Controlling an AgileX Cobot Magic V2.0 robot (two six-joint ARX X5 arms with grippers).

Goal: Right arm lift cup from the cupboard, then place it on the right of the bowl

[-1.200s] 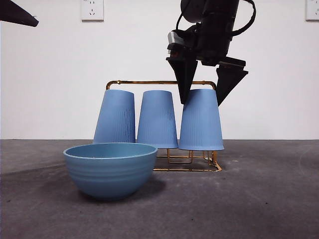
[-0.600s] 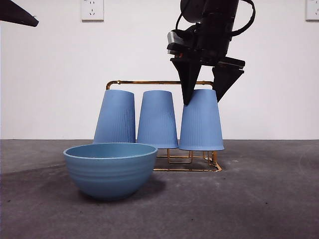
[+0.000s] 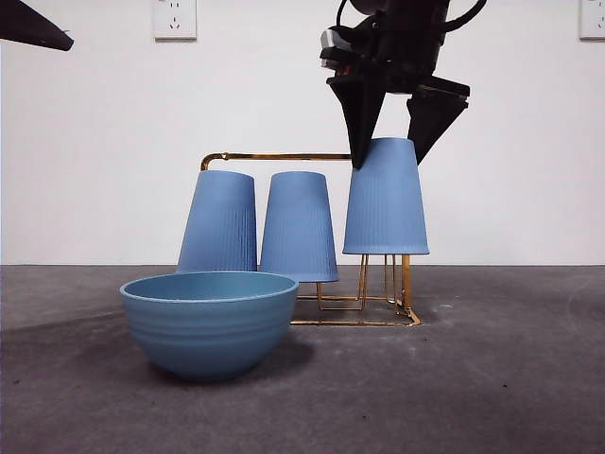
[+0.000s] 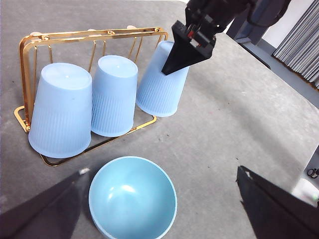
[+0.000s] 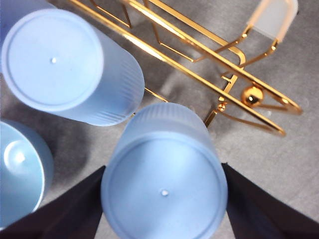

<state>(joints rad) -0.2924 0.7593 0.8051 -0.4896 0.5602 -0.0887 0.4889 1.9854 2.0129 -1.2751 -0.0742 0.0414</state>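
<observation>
My right gripper (image 3: pixel 388 163) is shut on the top of the rightmost blue cup (image 3: pixel 385 199) and holds it raised above its peg on the gold wire cupboard (image 3: pixel 274 156). The cup's rim hangs higher than those of the other two cups (image 3: pixel 219 222) (image 3: pixel 299 227), which stay upside down on the rack. In the right wrist view the jaws (image 5: pixel 163 181) press both sides of the cup (image 5: pixel 164 194), over the rack (image 5: pixel 199 50). The wide blue bowl (image 3: pixel 209 322) sits in front of the rack, to the left. My left gripper (image 4: pixel 160 172) is open and empty, high above the bowl (image 4: pixel 132 196).
The bare gold pegs (image 3: pixel 388 279) stand under the lifted cup. Grey tabletop (image 3: pixel 492 359) stretches to the right of the bowl and rack. The left arm shows only as a black tip (image 3: pixel 33 28) at the top left. A white wall stands behind.
My right gripper closed on the rightmost cup and rose with it. The cup's rim now hangs above the rack base, with the pegs showing below. Nothing else moved.
</observation>
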